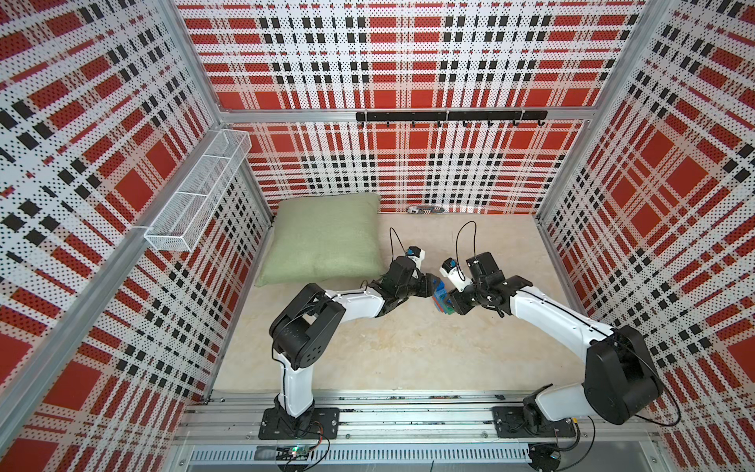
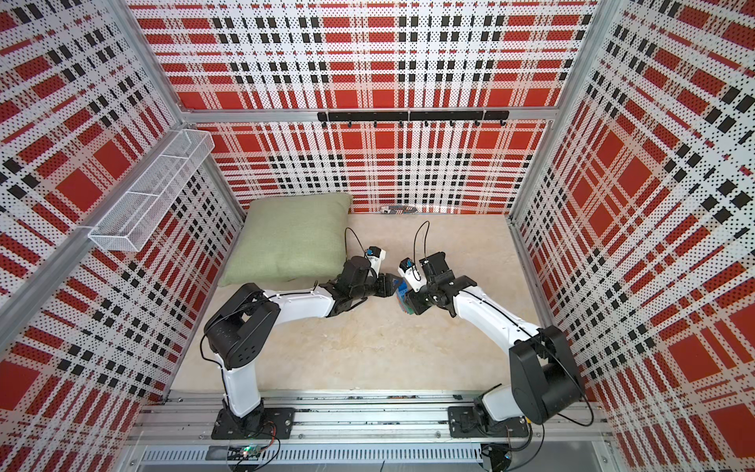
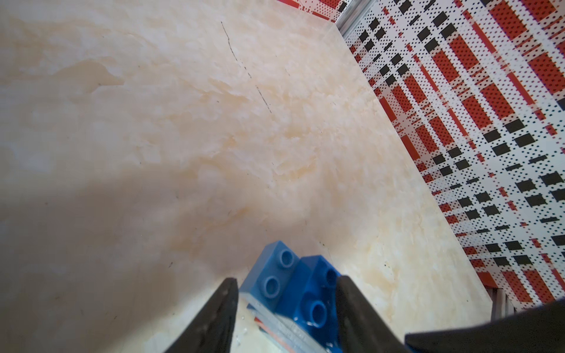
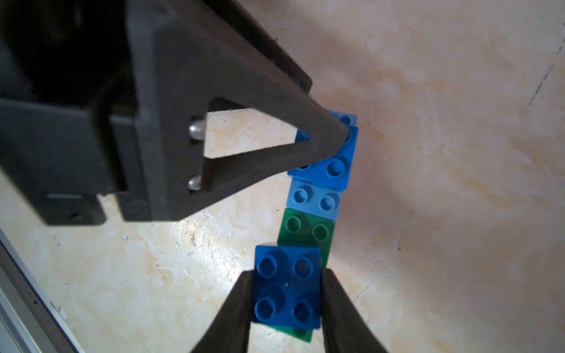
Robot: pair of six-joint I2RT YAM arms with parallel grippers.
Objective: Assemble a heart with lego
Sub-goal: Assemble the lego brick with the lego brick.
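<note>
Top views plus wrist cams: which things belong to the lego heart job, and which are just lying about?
Job in hand:
- heart, clamped by the left gripper
- dark blue brick, between the fingers of the right gripper

Lying about:
- green pillow
- wire basket
- black hook rail
- small striped item, too small to identify

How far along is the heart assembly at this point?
Done: blue and green bricks already joined into the heart. In hand: left gripper clamps its blue end while right gripper grips a dark blue brick atop the green brick. Left: pressing it home; no loose bricks show in the top views.
</note>
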